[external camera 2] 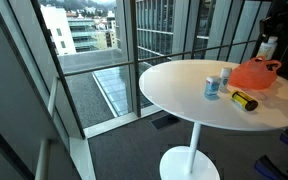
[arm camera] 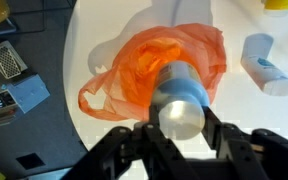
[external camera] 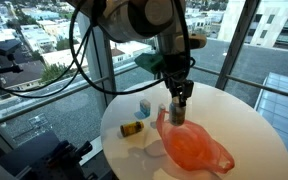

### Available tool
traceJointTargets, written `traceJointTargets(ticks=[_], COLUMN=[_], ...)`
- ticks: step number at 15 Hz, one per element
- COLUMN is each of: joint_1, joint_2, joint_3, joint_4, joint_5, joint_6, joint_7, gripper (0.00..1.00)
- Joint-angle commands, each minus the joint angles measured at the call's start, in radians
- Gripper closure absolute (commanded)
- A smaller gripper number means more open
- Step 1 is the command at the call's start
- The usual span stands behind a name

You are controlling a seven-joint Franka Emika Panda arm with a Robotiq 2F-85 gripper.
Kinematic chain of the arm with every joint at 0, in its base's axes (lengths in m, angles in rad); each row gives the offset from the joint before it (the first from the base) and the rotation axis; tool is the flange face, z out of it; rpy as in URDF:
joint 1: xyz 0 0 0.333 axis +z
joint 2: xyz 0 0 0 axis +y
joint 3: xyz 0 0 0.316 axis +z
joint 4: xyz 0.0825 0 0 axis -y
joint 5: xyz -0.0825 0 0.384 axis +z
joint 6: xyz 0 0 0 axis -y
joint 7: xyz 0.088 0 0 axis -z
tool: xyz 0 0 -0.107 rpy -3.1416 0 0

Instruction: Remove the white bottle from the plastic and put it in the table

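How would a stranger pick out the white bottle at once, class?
Find the round white table, then the orange plastic bag on it. The white bottle is above the bag, gripped by the claw; the small containers rest on the table.

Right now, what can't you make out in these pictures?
White bottle: wrist view shows only its blurred cap and part of its side; label unreadable.
Orange plastic bag: its folds hide any contents, in every view.
Yellow item: cut by the wrist view's top edge.
Robot arm: mostly cut off by the right edge in an exterior view.
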Motion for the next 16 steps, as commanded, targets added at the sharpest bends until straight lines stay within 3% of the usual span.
traceJointTargets(ticks=[1,9,16], joint_1=[-0.008,-0.004,-0.007], joint_2=[-0.13,-0.268,-0.161], joint_3=[0.046,0.142,0.141], joint_4=[-0.104,-0.25,-0.288], joint_5=[-0.029,0.006,0.052], joint_6=[-0.016,-0.005,0.098], joint_7=[0.014,-0.037,-0.071], gripper=[0.81,0.81,0.81])
